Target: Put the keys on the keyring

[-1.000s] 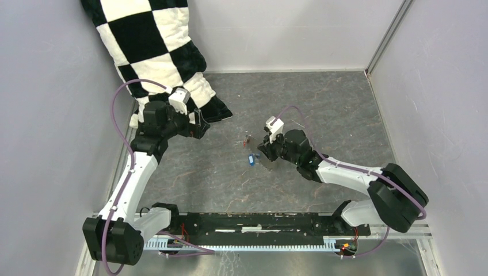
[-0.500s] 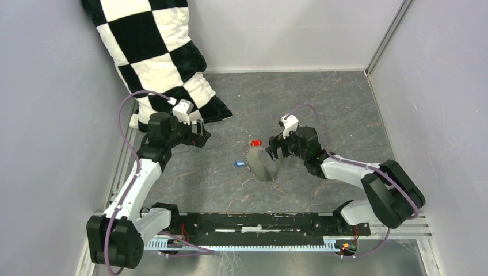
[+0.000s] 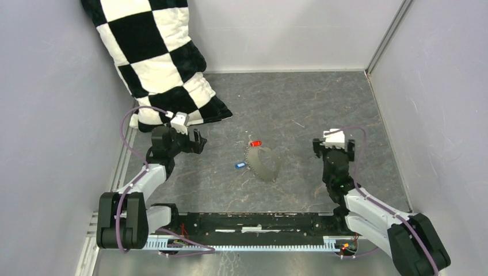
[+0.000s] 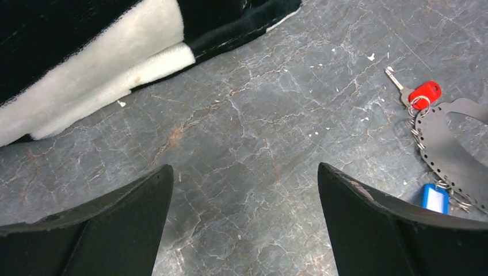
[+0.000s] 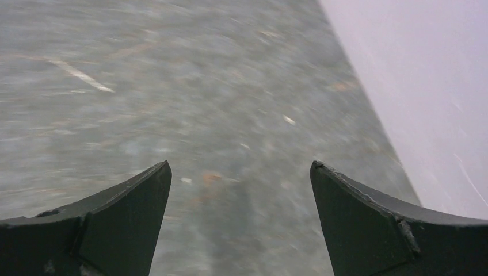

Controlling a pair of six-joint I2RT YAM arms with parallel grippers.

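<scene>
The keyring [image 3: 265, 163] is a grey perforated band loop lying flat mid-table, also at the right edge of the left wrist view [image 4: 454, 150]. The red-headed key [image 3: 255, 143] [image 4: 424, 92] lies at its far end and the blue-headed key [image 3: 240, 165] [image 4: 434, 198] at its left side; small wire rings join both to the band. My left gripper [image 3: 198, 142] [image 4: 244, 172] is open over bare table, left of the keys. To the keyring's right, my right gripper [image 3: 334, 145] [image 5: 240, 167] is open, holds nothing and faces the far wall.
A black-and-white checkered pillow [image 3: 155, 52] [image 4: 86, 69] leans in the back left corner, just behind my left gripper. Grey walls [image 3: 437, 86] [image 5: 414, 69] enclose the marbled table [image 3: 299, 98] on three sides. The arm bases' black rail [image 3: 259, 221] runs along the near edge.
My right gripper opened, let go of the keyring and pulled back to the right. The keyring and keys now lie on the table. My left arm drew back slightly toward its base.
</scene>
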